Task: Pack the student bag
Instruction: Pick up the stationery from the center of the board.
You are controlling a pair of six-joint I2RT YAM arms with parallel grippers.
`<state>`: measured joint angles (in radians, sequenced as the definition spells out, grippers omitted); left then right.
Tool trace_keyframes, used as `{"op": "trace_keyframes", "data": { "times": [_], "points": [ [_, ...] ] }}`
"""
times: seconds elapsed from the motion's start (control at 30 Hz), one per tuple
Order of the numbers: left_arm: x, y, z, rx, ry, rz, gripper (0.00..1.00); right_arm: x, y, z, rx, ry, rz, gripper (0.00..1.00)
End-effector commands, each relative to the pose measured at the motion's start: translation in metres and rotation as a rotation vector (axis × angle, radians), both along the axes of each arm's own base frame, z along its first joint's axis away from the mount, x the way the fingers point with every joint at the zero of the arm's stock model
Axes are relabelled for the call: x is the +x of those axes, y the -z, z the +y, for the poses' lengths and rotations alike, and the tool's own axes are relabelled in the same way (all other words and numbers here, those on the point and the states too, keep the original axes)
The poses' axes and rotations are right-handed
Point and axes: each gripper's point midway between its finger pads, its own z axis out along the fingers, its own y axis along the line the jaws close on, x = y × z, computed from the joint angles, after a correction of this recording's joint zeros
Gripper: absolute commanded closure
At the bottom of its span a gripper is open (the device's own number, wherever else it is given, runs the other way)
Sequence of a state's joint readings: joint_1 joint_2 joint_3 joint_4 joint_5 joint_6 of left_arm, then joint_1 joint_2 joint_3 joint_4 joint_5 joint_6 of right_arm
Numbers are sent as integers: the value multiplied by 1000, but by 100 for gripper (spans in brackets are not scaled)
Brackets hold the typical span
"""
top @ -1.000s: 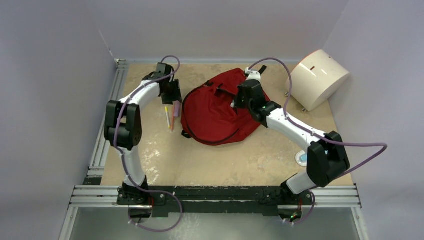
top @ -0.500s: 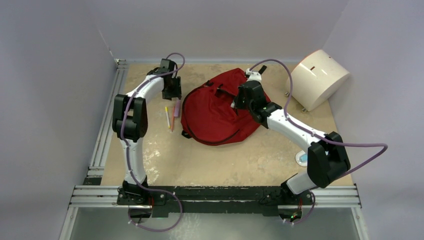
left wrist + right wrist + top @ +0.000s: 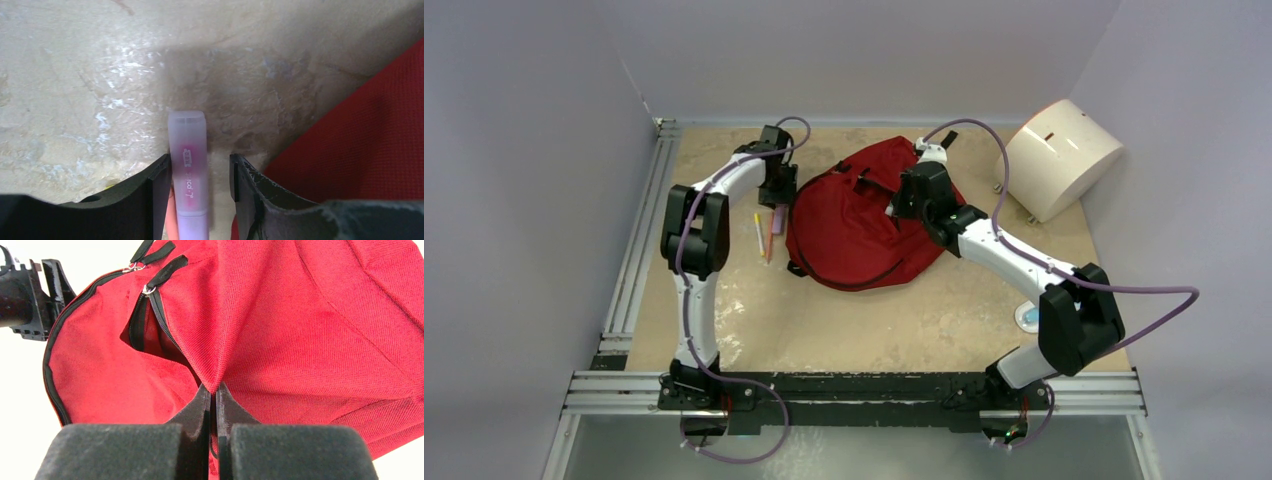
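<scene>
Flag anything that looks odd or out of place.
The student bag lies slumped, a fold of its red fabric pinched into a peak by the shut right gripper. The pink highlighter lies outside it on the table, between the fingers of the open left gripper.

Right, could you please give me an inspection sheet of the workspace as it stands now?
Surface: beige mottled tabletop, worn, with pale patches.
Job's things: dark-red fabric backpack lying flat, one zip partly open; pink translucent highlighter and two thin pens lying left of it.
Clutter: white rounded cylinder-like box at the far right corner; small blue-and-white object beside the right arm, too small to identify.
Hands: left hand open, straddling the highlighter; right hand shut on a fold of backpack fabric.
Cables: purple cables loop along both arms.
Surroundings: pale walls; aluminium rails along the left and near edges.
</scene>
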<state>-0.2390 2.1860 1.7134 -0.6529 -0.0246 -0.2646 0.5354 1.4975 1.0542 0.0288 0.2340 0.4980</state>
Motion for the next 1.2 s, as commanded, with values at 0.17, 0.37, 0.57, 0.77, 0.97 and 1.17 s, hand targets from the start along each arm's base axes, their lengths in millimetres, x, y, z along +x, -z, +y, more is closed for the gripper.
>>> {"op": "trace_keyframes", "data": {
  "times": [0.17,0.37,0.57,0.77,0.97,1.17],
  "points": [
    [8,-9,1,71,12,-31,62,2,-28,1,62,5,-67,100],
    [5,-9,4,93,4,-28,71,2,-29,2,68,2,-70,100],
    [8,-34,-1,58,1,-81,81,2,-31,3,73,-1,-74,100],
    [9,-86,-10,-17,1,-174,82,2,-34,3,80,3,-79,100],
    [-8,-137,-15,-90,8,-245,82,3,-38,3,90,8,-88,100],
    [-50,-183,-55,-303,73,-321,85,4,-49,5,128,14,-120,100]
  ]
}}
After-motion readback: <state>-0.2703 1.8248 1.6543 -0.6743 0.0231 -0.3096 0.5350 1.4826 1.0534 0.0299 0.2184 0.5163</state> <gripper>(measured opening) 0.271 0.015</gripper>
